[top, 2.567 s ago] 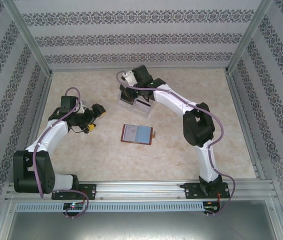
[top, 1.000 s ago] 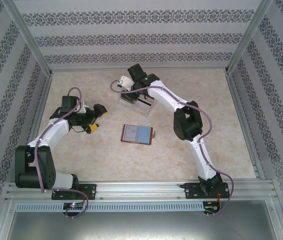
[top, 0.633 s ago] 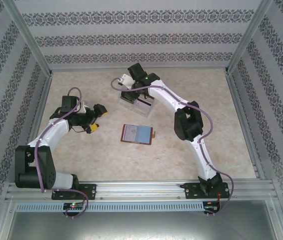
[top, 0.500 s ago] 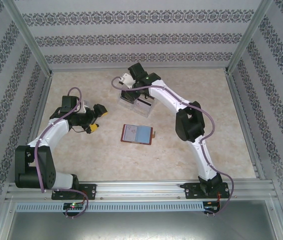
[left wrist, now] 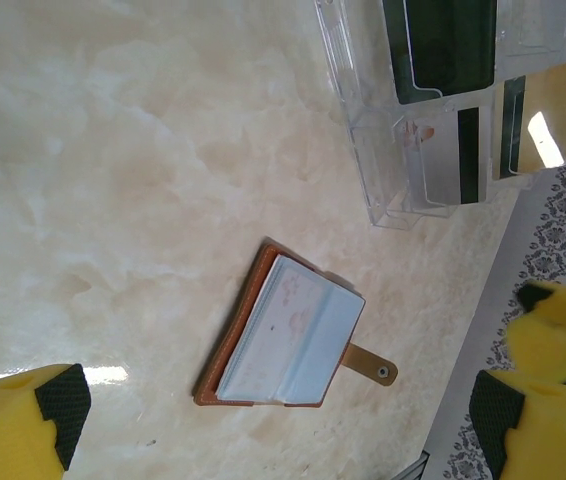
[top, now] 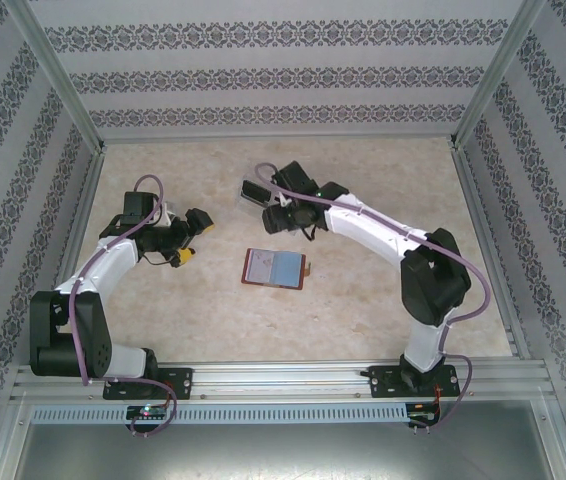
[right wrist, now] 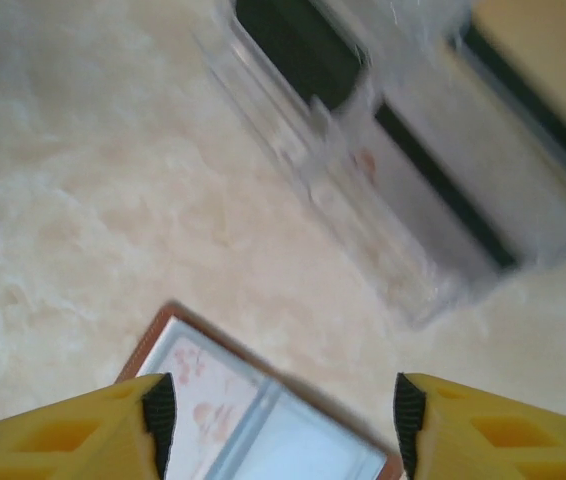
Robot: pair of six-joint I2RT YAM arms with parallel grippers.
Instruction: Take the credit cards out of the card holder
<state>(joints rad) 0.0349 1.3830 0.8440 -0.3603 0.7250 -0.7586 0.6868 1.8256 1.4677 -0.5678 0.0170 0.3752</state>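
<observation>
Top external view: nearest the arm bases, the card holder [top: 276, 268] lies open on the table [top: 343, 310], blue-grey inside up, brown tab w/ snap sticking out on its right. To its left & well apart hangs the left gripper [top: 193, 240], jaws wide w/ nothing betw. them. In the left wrist view its yellow fingers [left wrist: 13, 425] sit at the bottom corners, w/ the holder on the table betw. them. Just beyond the holder, the right gripper [top: 275, 218] hovers over the near side of the clear tray [top: 251, 200]. The right wrist view shows its jaws apart & empty. Farthest, the credit cards [left wrist: 443, 45] sit in the tray's compartments: one dark green, one w/ a black stripe, one yellow-orange. Can't tell if any card is in the holder's pockets.
</observation>
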